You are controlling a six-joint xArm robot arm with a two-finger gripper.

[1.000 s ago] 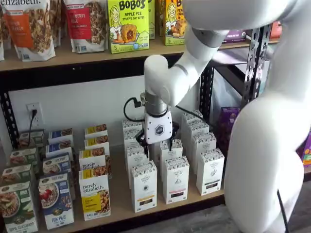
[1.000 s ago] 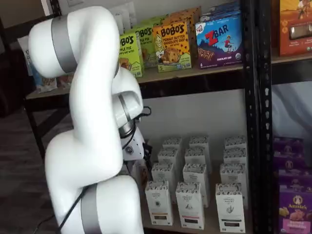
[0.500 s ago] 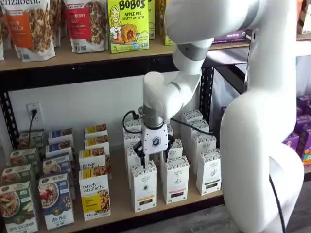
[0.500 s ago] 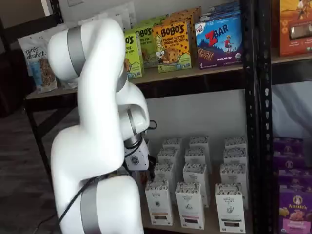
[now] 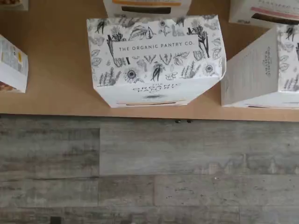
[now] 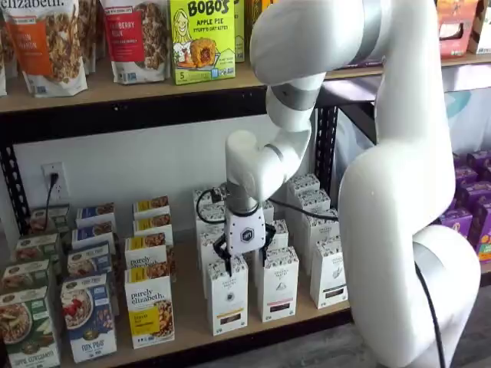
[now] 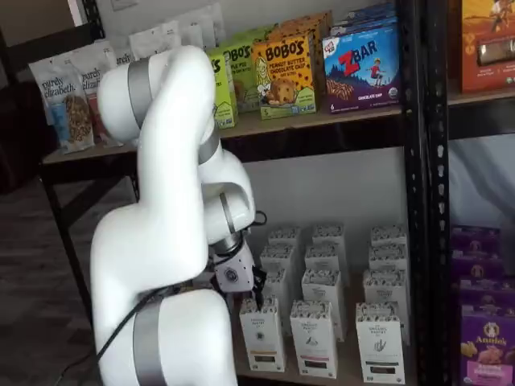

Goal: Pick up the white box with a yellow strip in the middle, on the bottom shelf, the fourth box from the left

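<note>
The white box [image 6: 228, 297] stands at the front of the bottom shelf [image 6: 192, 318], with a thin yellowish-and-dark band low on its face. In the wrist view its patterned top [image 5: 154, 51] reads "THE ORGANIC PANTRY CO." and the band shows along its front face. My gripper [image 6: 245, 259] hangs straight down just over the box's top, open, its black fingers [image 6: 222, 251] spread to either side of the white body. Nothing is held between them. In a shelf view the same box [image 7: 261, 334] sits below the gripper body [image 7: 233, 276], whose fingers are in plain view.
Like white cartons [image 6: 278, 284] stand close to the right and behind. "purely elizabeth" boxes [image 6: 149, 310] stand to the left. The upper board [image 6: 115, 92] with Bobo's boxes [image 6: 202, 38] overhangs. A black rack post [image 7: 422, 193] and purple boxes [image 7: 487, 346] are at the right.
The gripper has come down and forward from over the rear cartons to just above the front white box. Its fingers stayed spread, and the upper arm swung across.
</note>
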